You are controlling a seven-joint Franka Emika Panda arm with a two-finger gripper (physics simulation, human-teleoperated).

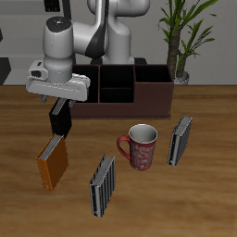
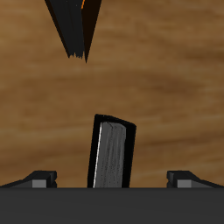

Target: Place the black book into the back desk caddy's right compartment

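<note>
The black book [image 1: 60, 123] stands upright on the table, just behind the orange-brown book [image 1: 52, 163]. My gripper [image 1: 59, 106] hangs directly over it and is open. In the wrist view the black book [image 2: 112, 156] shows its pale page edges, centred in my gripper [image 2: 112, 179], with a wide gap to each fingertip [image 2: 40, 178]. The back desk caddy [image 1: 121, 100] is a long reddish-brown box farther back. Its right compartment [image 1: 154, 76] is the tall dark end bay, away from the gripper.
A red patterned mug [image 1: 141, 146] stands mid-table. One grey striped book [image 1: 102, 185] is near the front edge and another [image 1: 180, 140] is beside the mug. A potted plant [image 1: 181, 37] stands behind the caddy. The orange-brown book [image 2: 77, 26] lies close in front of the black one.
</note>
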